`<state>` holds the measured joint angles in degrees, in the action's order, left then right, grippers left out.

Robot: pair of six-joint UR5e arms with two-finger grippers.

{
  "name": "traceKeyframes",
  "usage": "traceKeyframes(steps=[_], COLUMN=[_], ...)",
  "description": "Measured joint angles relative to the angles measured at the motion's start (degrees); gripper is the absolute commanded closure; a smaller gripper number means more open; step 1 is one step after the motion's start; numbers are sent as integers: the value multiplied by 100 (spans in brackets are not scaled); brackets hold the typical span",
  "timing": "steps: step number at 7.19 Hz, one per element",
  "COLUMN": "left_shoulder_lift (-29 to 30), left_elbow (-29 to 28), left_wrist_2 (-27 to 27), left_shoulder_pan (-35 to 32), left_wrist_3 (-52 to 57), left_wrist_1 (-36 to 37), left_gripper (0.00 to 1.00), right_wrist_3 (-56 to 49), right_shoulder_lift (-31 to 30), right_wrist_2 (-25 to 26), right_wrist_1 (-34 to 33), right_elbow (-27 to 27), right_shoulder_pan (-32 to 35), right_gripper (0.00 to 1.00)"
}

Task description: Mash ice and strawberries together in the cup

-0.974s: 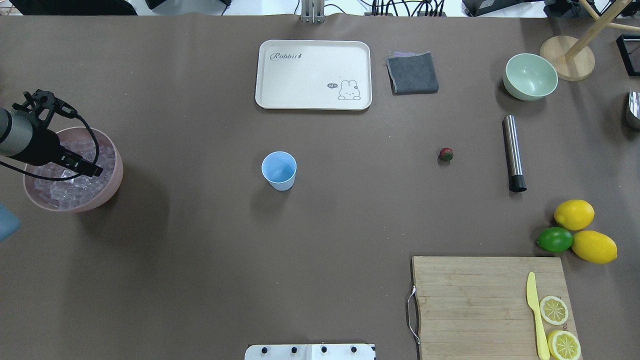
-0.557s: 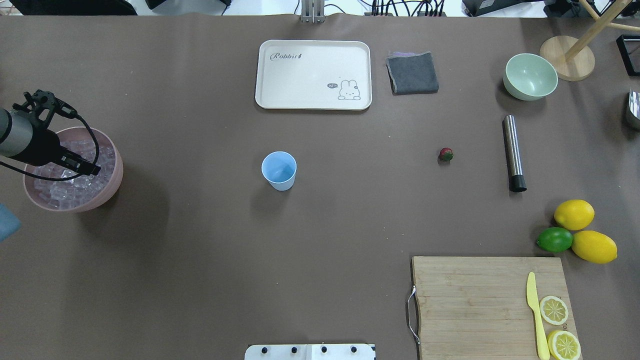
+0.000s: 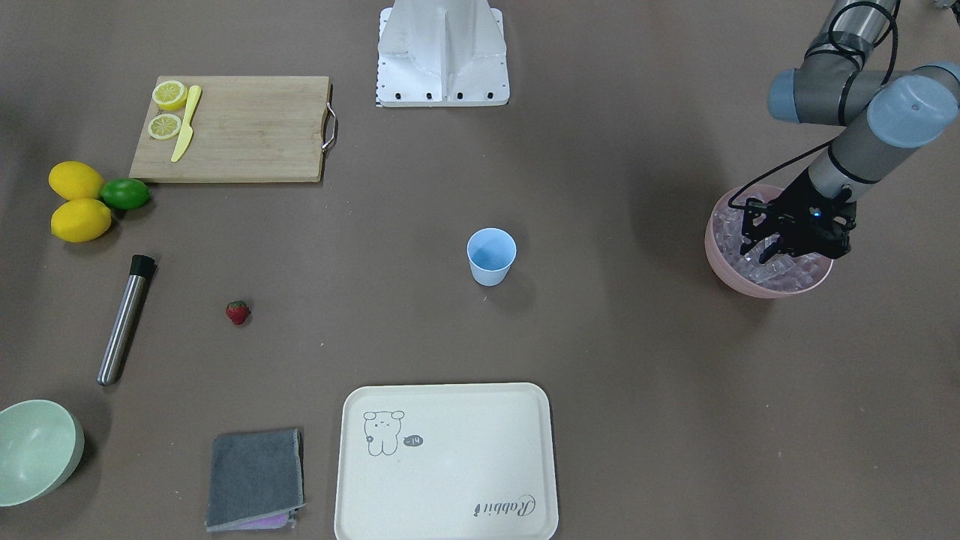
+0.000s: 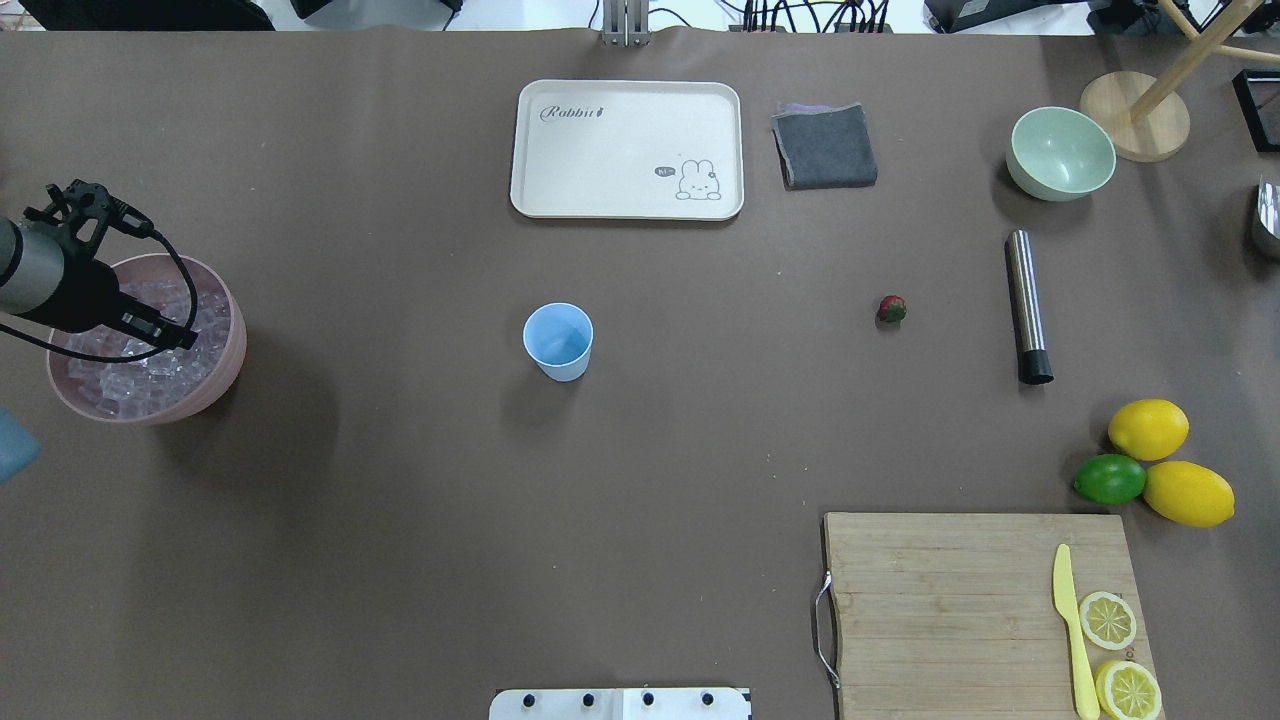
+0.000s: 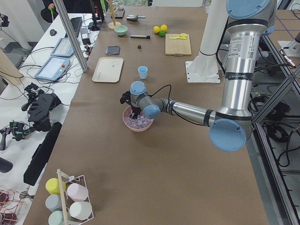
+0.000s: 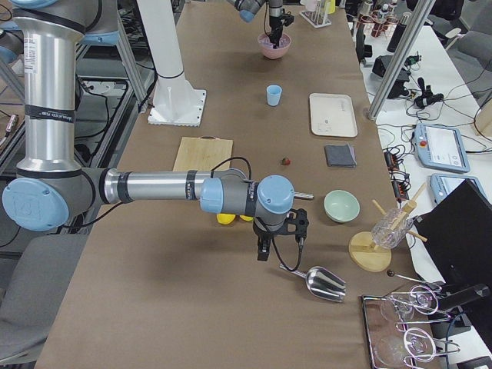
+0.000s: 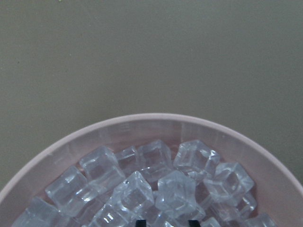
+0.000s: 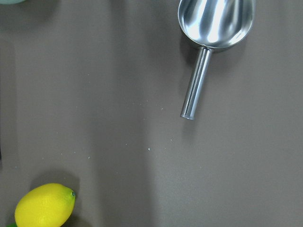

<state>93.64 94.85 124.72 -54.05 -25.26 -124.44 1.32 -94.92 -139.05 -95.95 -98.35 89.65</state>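
- Ice (image 3: 780, 268) fills the pink bowl (image 3: 716, 255) at the right edge of the front view. The left gripper (image 3: 763, 249) points down into it, jaws apart and tips among the cubes, probably to take one. The cup (image 3: 491, 257) stands at mid-table, well apart. The strawberry (image 3: 238, 312) lies far to the left, near a metal rod (image 3: 124, 319).
- From above, the cup looks empty, so I judge the filling is not yet begun.
- Left side view: the near arm bends low over the bowl.
- Right side view: the right gripper (image 6: 269, 242) hangs near a steel scoop (image 6: 323, 283); open or closed, I cannot tell.
- Left wrist view: two dark fingertips (image 7: 140, 221) stand apart at the cubes, and I see nothing clamped.
- Right wrist view: the scoop lies free on the table.
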Motion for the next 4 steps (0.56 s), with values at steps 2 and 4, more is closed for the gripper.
traceKeyframes(steps=[2,4], left_shoulder_lift=[2,-5], left_elbow=[16,93], left_wrist_2=[8,54], left_shoulder_pan=[0,-21], left_wrist_3=[9,12], left_wrist_1=[-1,15], left_gripper=[100,100], right_wrist_3=[0,0], right_shoulder_lift=[3,16], right_wrist_2=[0,0], right_wrist_1=[0,1], right_elbow=[2,7], right_shoulder_pan=[0,0], right_gripper=[0,0])
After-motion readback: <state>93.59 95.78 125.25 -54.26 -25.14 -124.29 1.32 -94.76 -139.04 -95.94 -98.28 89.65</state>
